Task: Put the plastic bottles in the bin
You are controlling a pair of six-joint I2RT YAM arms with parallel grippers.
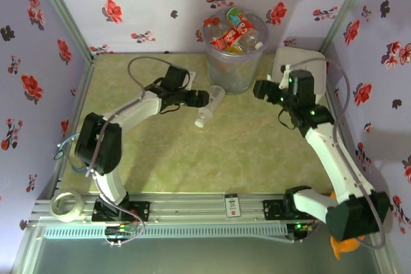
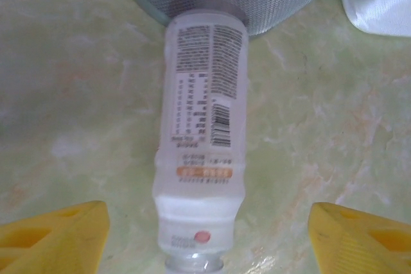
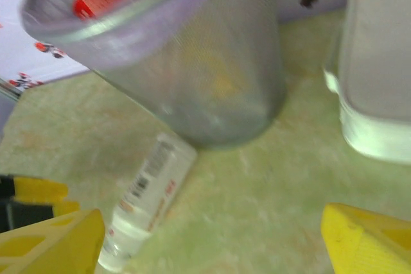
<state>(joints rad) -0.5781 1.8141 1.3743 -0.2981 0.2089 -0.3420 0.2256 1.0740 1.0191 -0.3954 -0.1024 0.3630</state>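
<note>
The plastic bottles (image 1: 234, 30) are nearly all heaped in the bin (image 1: 232, 72) at the far side of the bench (image 1: 257, 152), but a loose bottle (image 1: 210, 104), clear with a white label, lies on its side at the bin's foot. From above, its long axis slants from the neck at the near left up to the base at the far right, and the base looks pressed against the bin's wall. The left gripper (image 1: 203, 98) is at this bottle. Its wrist view shows the yellow fingers (image 2: 58, 235) spread wide on either side of the neck end, not touching it, with the bottle running straight ahead between them. So the jaws would close across its width, which I judge a good line for a grasp. The right gripper (image 1: 260, 88) is also spread and holds nothing, just right of the bin and beside the white box (image 1: 302, 62), farther from the bottle. The left arm is the nearer one for the pick
</note>
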